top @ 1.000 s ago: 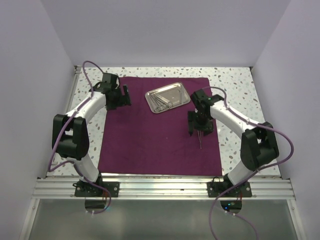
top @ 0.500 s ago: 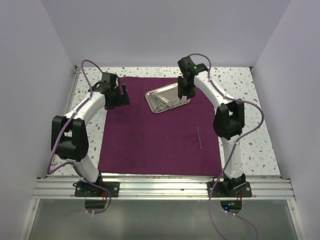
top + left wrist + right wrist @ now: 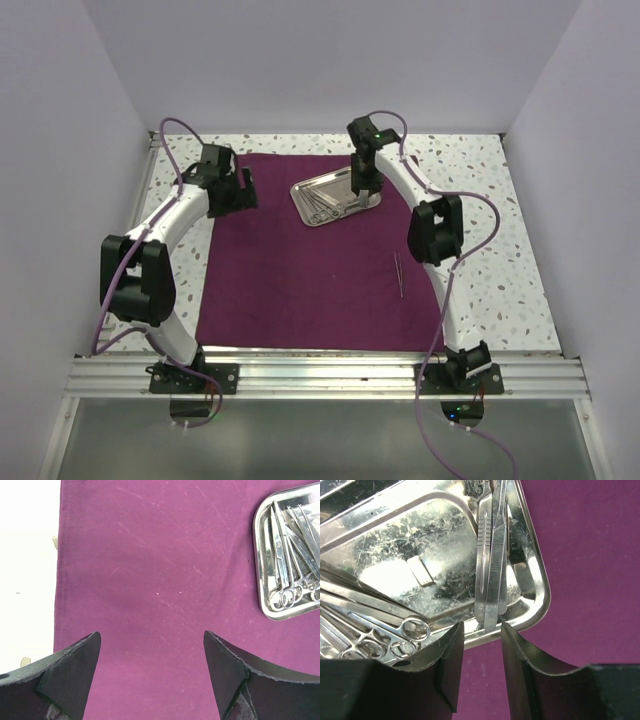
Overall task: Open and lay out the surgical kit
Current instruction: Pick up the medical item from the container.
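Observation:
The dark purple cloth (image 3: 300, 290) lies spread flat on the table. The steel tray (image 3: 322, 190) sits at its far middle. One thin steel tweezers (image 3: 399, 274) lies on the cloth at the right. My right gripper (image 3: 362, 188) hangs over the tray's right end. In the right wrist view it (image 3: 481, 628) is open by a narrow gap and holds nothing. It sits at the tray rim (image 3: 540, 605), just short of the scalpel handles (image 3: 492, 570) in the tray. Ring-handled scissors and forceps (image 3: 395, 640) lie beside them. My left gripper (image 3: 235, 192) (image 3: 152, 675) is wide open and empty over the cloth (image 3: 160, 580), left of the tray (image 3: 265, 605).
Speckled white tabletop (image 3: 480, 200) shows around the cloth. White walls close in the left, back and right. An aluminium rail (image 3: 330, 375) runs along the near edge by the arm bases. Purple cables loop off both arms.
My right gripper has left the tweezers on the cloth at the right and swung back up to the tray's right end. The left arm has hardly moved.

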`<state>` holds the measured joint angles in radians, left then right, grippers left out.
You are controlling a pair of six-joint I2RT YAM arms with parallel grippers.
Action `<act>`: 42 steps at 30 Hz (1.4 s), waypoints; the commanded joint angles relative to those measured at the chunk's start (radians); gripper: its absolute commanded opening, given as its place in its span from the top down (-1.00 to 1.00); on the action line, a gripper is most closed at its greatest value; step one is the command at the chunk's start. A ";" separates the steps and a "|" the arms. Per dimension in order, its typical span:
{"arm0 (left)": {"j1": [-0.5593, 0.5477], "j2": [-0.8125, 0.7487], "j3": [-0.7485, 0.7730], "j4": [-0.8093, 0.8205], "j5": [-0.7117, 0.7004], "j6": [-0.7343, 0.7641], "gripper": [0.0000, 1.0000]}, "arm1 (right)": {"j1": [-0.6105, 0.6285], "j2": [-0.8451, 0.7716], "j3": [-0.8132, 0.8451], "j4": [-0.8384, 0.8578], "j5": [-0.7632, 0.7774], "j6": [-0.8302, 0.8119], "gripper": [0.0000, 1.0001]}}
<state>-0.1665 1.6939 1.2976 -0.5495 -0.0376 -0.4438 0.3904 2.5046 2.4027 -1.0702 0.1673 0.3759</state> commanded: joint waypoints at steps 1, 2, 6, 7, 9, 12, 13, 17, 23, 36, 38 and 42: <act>-0.001 -0.008 0.012 -0.006 -0.012 0.027 -0.75 | -0.005 0.020 0.050 0.003 0.028 -0.016 0.22; -0.001 -0.002 0.014 -0.007 -0.010 0.027 -0.75 | -0.007 0.033 0.050 0.004 0.026 -0.012 0.23; -0.001 0.010 0.019 -0.007 -0.005 0.027 -0.75 | -0.008 0.059 0.049 0.010 0.018 -0.006 0.24; 0.002 0.013 0.020 -0.007 -0.005 0.027 -0.75 | -0.008 0.065 0.049 0.012 0.018 -0.003 0.25; 0.004 0.019 0.020 -0.007 -0.002 0.027 -0.75 | -0.008 0.077 0.049 0.015 0.017 0.001 0.26; 0.005 0.027 0.025 -0.010 -0.002 0.027 -0.75 | -0.008 0.092 0.049 0.019 0.011 0.008 0.29; 0.004 0.030 0.028 -0.012 -0.002 0.027 -0.75 | -0.008 0.095 0.049 0.019 0.008 0.008 0.32; 0.008 0.036 0.037 -0.023 -0.002 0.028 -0.75 | -0.008 0.112 0.041 0.024 0.000 0.009 0.43; 0.010 0.038 0.043 -0.030 -0.007 0.030 -0.75 | -0.008 0.131 -0.008 0.030 -0.017 0.009 0.81; 0.010 0.035 0.046 -0.038 -0.019 0.033 -0.75 | -0.012 0.030 0.095 0.010 -0.041 0.008 1.00; 0.010 0.035 0.049 -0.040 -0.019 0.031 -0.75 | -0.012 -0.009 0.093 0.010 -0.043 0.011 1.00; 0.010 0.029 0.046 -0.033 -0.019 0.031 -0.75 | -0.010 -0.067 0.072 -0.002 -0.043 0.005 1.00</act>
<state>-0.1638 1.7355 1.3052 -0.5728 -0.0433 -0.4263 0.3847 2.5641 2.4458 -1.0630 0.1383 0.3828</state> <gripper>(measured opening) 0.873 0.157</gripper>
